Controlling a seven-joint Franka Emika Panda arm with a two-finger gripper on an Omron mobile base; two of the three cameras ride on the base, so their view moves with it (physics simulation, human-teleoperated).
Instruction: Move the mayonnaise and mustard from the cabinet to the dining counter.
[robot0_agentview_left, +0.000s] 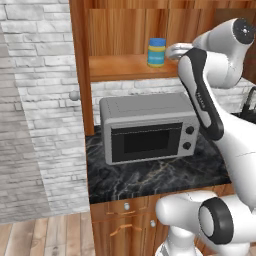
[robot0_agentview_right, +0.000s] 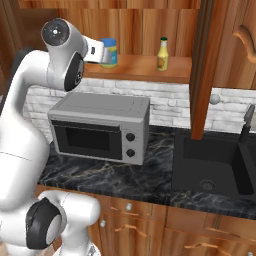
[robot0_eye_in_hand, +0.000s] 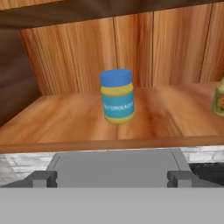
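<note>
Mayonnaise (robot0_eye_in_hand: 117, 96) stood upright on cabinet (robot0_eye_in_hand: 78, 118) shelf, straight ahead of jaws, apart from them. Mustard (robot0_agentview_right: 162, 54) stood on same shelf, off to right of jaws. Jaws spread fully wide, holding nothing. Step judged: reach toward mayonnaise. Next move likely called for advancing until jaws straddled jar, then closing.

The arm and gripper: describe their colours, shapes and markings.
The arm is made of glossy white, rounded, tube-like links with dark grey to black joint bands and round dark end caps with a small pale centre. A faint grey marking runs along the black band in the left base view. The gripper has two small, dark grey, blocky fingertips. No cables show.
</note>
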